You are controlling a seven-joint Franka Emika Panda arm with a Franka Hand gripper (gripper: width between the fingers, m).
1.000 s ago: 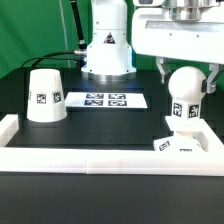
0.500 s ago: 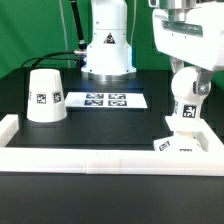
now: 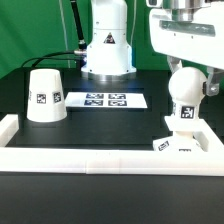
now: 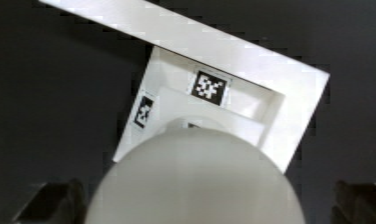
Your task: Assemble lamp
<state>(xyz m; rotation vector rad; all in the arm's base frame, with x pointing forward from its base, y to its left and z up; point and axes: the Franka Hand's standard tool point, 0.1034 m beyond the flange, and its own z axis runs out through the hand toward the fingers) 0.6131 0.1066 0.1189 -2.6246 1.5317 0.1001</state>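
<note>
The white ball-shaped bulb (image 3: 185,88) stands upright on the low square base (image 3: 186,142) at the exterior view's right, by the front rim. My gripper (image 3: 188,84) hangs straight above, with a finger on each side of the bulb's head. It is open, with dark gaps between the fingers and the bulb. In the wrist view the bulb (image 4: 194,175) fills the space between my fingers (image 4: 53,205), and the tagged base (image 4: 238,95) lies below it. The tapered shade (image 3: 45,97) stands mouth down at the exterior view's left, apart from the rest.
The marker board (image 3: 105,100) lies flat mid-table in front of the arm's white pedestal (image 3: 108,48). A raised white rim (image 3: 100,160) borders the black table along the front and both sides, close to the base.
My hand has turned about its vertical axis over the bulb and shifted slightly. The bulb, base and shade have stayed where they were.
</note>
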